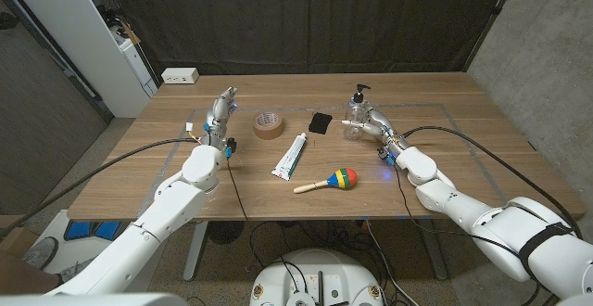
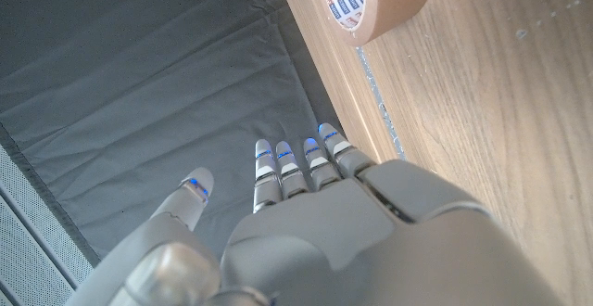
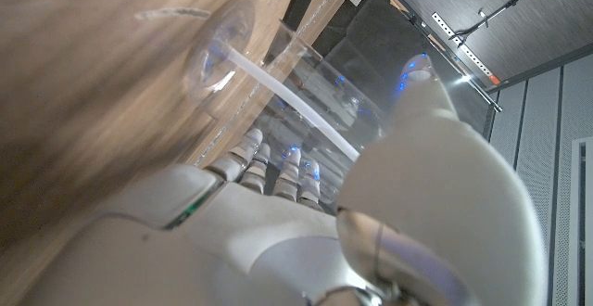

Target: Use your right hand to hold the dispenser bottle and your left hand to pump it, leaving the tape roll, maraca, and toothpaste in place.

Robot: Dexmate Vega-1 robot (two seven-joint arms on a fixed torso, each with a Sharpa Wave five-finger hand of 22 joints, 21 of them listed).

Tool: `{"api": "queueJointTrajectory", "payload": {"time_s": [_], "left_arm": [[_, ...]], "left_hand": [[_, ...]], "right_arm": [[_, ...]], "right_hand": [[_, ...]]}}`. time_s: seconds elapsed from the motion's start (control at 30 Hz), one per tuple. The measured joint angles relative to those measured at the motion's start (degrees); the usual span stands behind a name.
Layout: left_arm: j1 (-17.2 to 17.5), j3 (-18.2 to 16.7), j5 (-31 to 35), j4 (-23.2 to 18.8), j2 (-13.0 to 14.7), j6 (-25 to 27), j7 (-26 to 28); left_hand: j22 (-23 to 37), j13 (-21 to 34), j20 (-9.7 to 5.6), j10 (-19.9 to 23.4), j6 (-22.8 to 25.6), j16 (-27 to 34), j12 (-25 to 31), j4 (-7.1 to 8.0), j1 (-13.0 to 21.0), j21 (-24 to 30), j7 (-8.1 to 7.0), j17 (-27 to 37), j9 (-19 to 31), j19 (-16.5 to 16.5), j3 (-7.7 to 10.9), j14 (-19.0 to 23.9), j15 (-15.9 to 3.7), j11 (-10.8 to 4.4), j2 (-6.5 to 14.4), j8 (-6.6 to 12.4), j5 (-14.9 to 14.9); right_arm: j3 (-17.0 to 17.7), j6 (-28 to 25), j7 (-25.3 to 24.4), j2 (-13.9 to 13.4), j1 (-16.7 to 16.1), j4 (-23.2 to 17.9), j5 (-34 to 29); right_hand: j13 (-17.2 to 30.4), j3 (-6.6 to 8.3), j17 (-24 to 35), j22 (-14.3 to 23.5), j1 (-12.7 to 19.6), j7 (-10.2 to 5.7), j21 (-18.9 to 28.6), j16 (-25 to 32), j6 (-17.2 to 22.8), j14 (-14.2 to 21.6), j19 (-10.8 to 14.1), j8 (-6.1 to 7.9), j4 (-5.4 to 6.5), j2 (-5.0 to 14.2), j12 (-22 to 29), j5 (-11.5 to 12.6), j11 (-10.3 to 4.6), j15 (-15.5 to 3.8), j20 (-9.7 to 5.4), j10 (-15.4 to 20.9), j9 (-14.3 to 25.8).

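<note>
- Right hand [image 1: 373, 123] is open beside the dispenser bottle [image 1: 356, 119] near the tabletop's [image 1: 445, 172] far edge.
- Left hand [image 1: 220, 113], fingers straight and apart, holds nothing beside the tape roll [image 1: 269, 125].

A lab or test room, set up for robot trials rather than daily use — black curtains [image 1: 306, 19] hang across the back, and a bare grey concrete wall [image 1: 547, 46] closes the side. The wooden counter [image 1: 445, 181] stands alone on a grey floor, with tape lines marking out a work area on its top. Black cables [image 1: 83, 172] trail off both arms. A white shelving unit [image 1: 97, 28] stands in the corner — a white power strip [image 1: 180, 76] sits at the counter's far edge.
</note>
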Motion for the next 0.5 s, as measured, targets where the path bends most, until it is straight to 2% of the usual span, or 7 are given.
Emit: {"api": "queueJointTrajectory", "payload": {"time_s": [0.03, 0.13, 0.17, 0.3, 0.33, 0.5], "left_arm": [[-0.03, 0.0, 0.0, 0.08, 0.0, 0.0, 0.0], [-0.12, 0.0, -0.26, 0.34, 0.0, 0.0, -0.17], [-0.13, 0.0, -0.29, 0.4, 0.01, 0.0, -0.2], [-0.29, 0.0, -0.53, 0.79, 0.02, -0.12, -0.41], [-0.33, 0.0, -0.6, 0.81, 0.02, -0.15, -0.46], [-0.64, 0.0, -0.8, 1.44, 0.02, -0.27, -0.74]], "left_hand": [[0.0, 0.0, 0.0, 0.0, 0.0, 0.0, 0.0, 0.0, 0.0, 0.0, 0.0, 0.0, 0.0, 0.0, 0.0, 0.0, 0.0, 0.0, 0.0, 0.0, 0.0], [0.0, 0.0, 0.0, 0.0, 0.0, 0.0, 0.0, 0.0, 0.0, 0.0, 0.0, 0.0, 0.0, 0.0, 0.0, 0.0, 0.0, 0.0, 0.0, 0.0, 0.0], [0.0, 0.0, 0.0, 0.0, 0.0, 0.0, 0.0, 0.0, 0.0, 0.0, 0.0, 0.0, 0.0, 0.0, 0.0, 0.0, 0.0, 0.0, 0.0, 0.0, 0.0], [0.0, 0.0, 0.0, 0.0, 0.0, 0.0, 0.0, 0.0, 0.0, 0.0, 0.0, 0.0, 0.0, 0.0, 0.0, 0.0, 0.0, 0.0, 0.0, 0.0, 0.0], [0.0, 0.0, 0.0, 0.0, 0.0, 0.0, 0.0, 0.0, 0.0, 0.0, 0.0, 0.0, 0.0, 0.0, 0.0, 0.0, 0.0, 0.0, 0.0, 0.0, 0.0], [0.0, 0.0, 0.0, 0.0, 0.0, 0.0, 0.0, 0.0, 0.0, 0.0, 0.0, 0.0, 0.0, 0.0, 0.0, 0.0, 0.0, 0.0, 0.0, 0.0, 0.0]], "right_arm": [[-0.01, 0.0, 0.28, -0.02, 0.01, 0.0, 0.04], [-0.05, -0.27, 0.97, -0.71, 0.05, -0.42, 0.22], [-0.05, -0.34, 1.08, -0.78, 0.04, -0.51, 0.26], [0.04, -1.06, 1.86, -1.67, -0.4, -2.0, 0.65], [0.1, -1.24, 2.05, -1.86, -0.52, -2.33, 0.8], [0.47, -2.44, 3.06, -2.87, -1.18, -4.12, 1.61]], "right_hand": [[-0.24, -0.1, -0.28, 0.0, -0.55, 0.09, 0.0, 0.0, -0.31, -0.58, -0.43, -0.35, 0.1, -0.52, -0.19, 0.0, 0.16, 0.17, 0.02, -0.67, 0.0], [-0.76, -0.14, -0.86, 0.0, -1.14, 0.18, 0.01, 0.0, -0.61, -1.74, -1.24, -1.23, 0.15, -0.07, -0.19, 0.0, 0.61, 0.62, 0.39, -1.67, 0.0], [-0.9, -0.14, -1.07, 0.0, -1.98, 0.18, 0.01, 0.0, -0.61, -1.94, -1.64, -1.37, 0.15, -0.28, -0.19, 0.0, 0.57, 0.81, 0.39, -2.05, 0.0], [-1.19, -0.39, -1.43, 0.0, -2.04, 0.18, 0.01, 0.0, -0.6, -2.49, -2.46, -1.79, 0.39, -0.35, -0.19, 0.0, 0.71, 0.72, 0.4, -2.72, 0.01], [-1.33, -0.39, -1.48, 0.0, -2.51, 0.34, 0.01, 0.0, -0.76, -2.67, -2.45, -1.8, 0.39, 0.1, -0.19, 0.0, 0.73, 0.91, 0.4, -2.74, 0.01], [-1.72, -0.62, -1.92, 0.0, -2.95, 0.73, 0.01, 0.0, -0.69, -3.27, -2.65, -2.25, 0.63, -0.34, -0.19, 0.0, 0.92, 1.52, 0.6, -2.92, 0.01]]}}
